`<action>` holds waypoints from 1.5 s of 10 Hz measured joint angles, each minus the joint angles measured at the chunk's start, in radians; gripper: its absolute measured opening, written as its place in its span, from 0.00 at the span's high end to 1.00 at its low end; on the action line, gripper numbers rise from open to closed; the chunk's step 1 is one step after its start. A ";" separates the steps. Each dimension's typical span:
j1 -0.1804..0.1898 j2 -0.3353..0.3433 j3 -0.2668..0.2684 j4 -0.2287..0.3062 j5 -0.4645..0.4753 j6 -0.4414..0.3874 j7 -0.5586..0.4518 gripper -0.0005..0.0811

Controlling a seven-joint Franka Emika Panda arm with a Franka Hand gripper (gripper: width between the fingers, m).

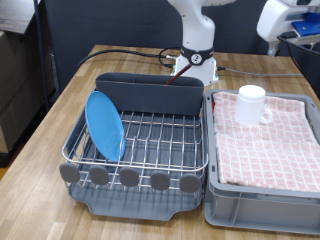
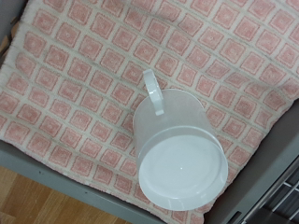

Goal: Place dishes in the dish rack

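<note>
Pink-checked cloth [image 1: 268,140] — draped over grey crate [image 1: 262,206].

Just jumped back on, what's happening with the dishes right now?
The round light-blue plate already stands on edge in the silver wire dish rack. The white handled mug sits upside down on the pink-checked cloth over the grey plastic crate. The wrist camera looks down at it; the hand itself is visible at the upper right of the exterior view.
</note>
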 joint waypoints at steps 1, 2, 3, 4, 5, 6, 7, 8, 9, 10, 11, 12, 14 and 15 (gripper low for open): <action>0.000 0.018 0.006 -0.002 -0.005 0.002 0.001 0.01; 0.000 0.037 0.011 -0.004 -0.006 0.008 0.001 0.01; 0.000 0.054 0.015 -0.008 -0.010 0.019 0.001 0.01; 0.000 0.070 0.019 -0.015 -0.019 0.037 0.001 0.01; 0.000 0.084 0.024 -0.024 -0.026 0.055 -0.007 0.01; 0.000 0.093 0.027 -0.027 -0.033 0.069 -0.014 0.01; 0.000 0.093 0.026 -0.027 -0.032 0.068 -0.013 0.01; 0.000 0.096 0.025 -0.025 -0.032 0.061 -0.019 0.01; 0.000 0.105 0.024 -0.023 -0.030 0.057 -0.036 0.01; 0.000 0.121 0.023 -0.021 -0.029 0.059 -0.054 0.01; 0.000 0.139 0.022 -0.020 -0.029 0.069 -0.065 0.01; 0.000 0.157 0.023 -0.020 -0.030 0.081 -0.076 0.01; 0.000 0.190 0.024 -0.018 -0.039 0.093 -0.080 0.01; 0.000 0.206 0.025 -0.018 -0.048 0.107 -0.080 0.01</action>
